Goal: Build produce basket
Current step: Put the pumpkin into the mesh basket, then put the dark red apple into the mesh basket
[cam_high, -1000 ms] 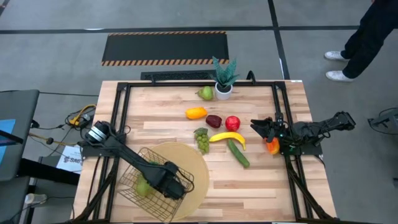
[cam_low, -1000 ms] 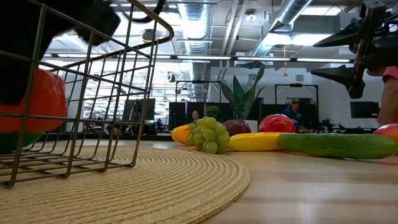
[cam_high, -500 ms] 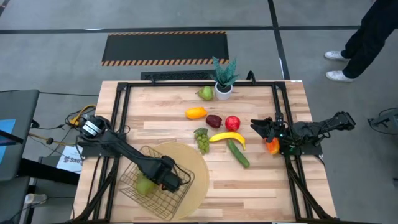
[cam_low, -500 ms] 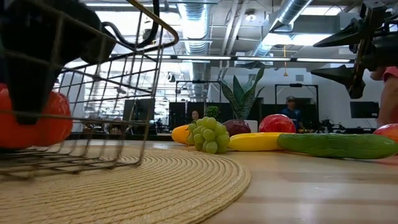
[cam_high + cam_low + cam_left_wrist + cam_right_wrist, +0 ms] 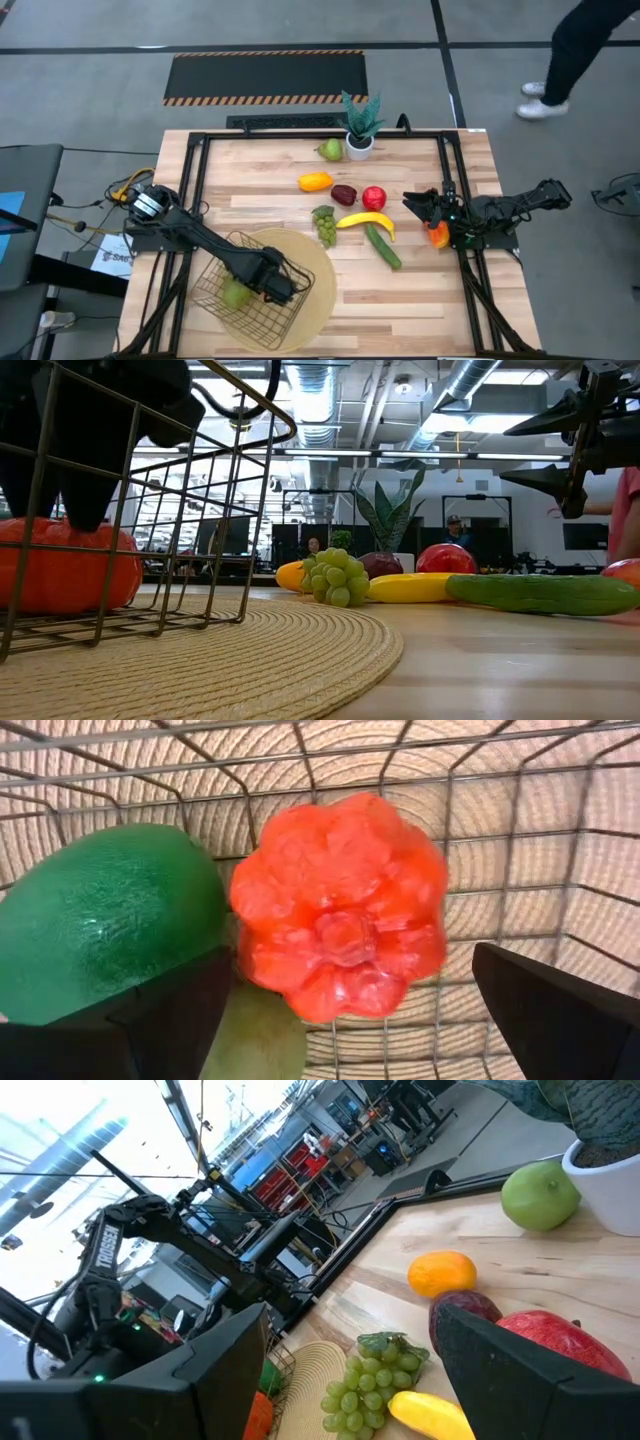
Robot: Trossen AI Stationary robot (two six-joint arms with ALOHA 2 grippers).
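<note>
The golden wire basket (image 5: 250,298) sits on the round tan mat. In it lie a red-orange lobed fruit (image 5: 340,905), a dark green one (image 5: 105,920) and a pale green one (image 5: 255,1040). My left gripper (image 5: 350,960) reaches down into the basket, open, with one finger on either side of the red-orange fruit. On the table lie a pear (image 5: 330,150), an orange fruit (image 5: 315,182), a dark red fruit (image 5: 343,194), an apple (image 5: 374,197), grapes (image 5: 324,225), a banana (image 5: 365,220) and a cucumber (image 5: 382,245). My right gripper (image 5: 415,203) hovers open near the right edge, above a red-orange fruit (image 5: 437,236).
A spiky green plant in a white pot (image 5: 360,128) stands at the far edge beside the pear. The tan mat (image 5: 315,270) covers the near left of the table. Bare wood lies near the cucumber and along the near right. A person (image 5: 575,50) walks beyond the far right corner.
The left gripper has moved a little toward the far edge. The red-orange fruit has come down from above the basket floor and now rests on it. The basket has shifted slightly on the mat. The person beyond the table has moved.
</note>
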